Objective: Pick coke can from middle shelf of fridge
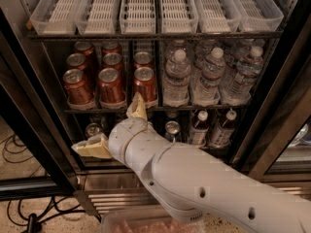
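Note:
Several red coke cans [111, 85] stand in three lanes on the left half of the middle shelf [204, 108] of the fridge [29, 130]. My gripper [106, 123] is open, with cream fingers spread wide. One finger [137, 108] points up and overlaps the shelf's front edge just below the right front coke can [145, 83]. The other finger [91, 147] points left, lower down, in front of the bottom shelf. The gripper holds nothing. My white arm [204, 188] comes in from the lower right and hides part of the bottom shelf.
White slotted plastic lanes [138, 8] fill the shelf above. Water bottles [209, 76] stand on the right of the middle shelf. Silver cans [172, 129] and small bottles [198, 127] sit on the bottom shelf. A ribbed steel base panel [112, 198] and floor cables [19, 154] lie below.

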Controlling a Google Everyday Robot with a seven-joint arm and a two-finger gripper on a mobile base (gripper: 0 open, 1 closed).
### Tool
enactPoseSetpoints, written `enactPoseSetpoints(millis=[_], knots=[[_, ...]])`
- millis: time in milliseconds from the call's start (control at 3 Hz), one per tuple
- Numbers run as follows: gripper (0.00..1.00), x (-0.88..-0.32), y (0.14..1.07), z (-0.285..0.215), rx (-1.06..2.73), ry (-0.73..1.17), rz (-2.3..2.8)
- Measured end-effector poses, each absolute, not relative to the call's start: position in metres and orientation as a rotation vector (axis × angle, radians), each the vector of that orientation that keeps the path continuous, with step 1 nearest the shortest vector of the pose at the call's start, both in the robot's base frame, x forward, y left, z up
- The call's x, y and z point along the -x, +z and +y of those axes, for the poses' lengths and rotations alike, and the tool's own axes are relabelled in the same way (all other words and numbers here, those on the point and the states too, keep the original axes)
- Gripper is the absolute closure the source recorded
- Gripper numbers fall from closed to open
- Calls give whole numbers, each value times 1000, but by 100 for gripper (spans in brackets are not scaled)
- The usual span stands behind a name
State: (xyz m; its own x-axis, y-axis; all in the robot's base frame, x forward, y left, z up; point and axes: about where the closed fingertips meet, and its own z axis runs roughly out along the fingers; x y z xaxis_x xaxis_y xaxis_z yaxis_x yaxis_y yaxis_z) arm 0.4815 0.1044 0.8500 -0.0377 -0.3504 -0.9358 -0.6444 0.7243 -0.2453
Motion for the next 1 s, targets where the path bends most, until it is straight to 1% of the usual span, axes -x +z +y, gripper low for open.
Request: enactPoseSetpoints(millis=[667,1000], knots=[[0,-484,847,105,792,270,1637],[10,-491,837,105,774,245,1633]])
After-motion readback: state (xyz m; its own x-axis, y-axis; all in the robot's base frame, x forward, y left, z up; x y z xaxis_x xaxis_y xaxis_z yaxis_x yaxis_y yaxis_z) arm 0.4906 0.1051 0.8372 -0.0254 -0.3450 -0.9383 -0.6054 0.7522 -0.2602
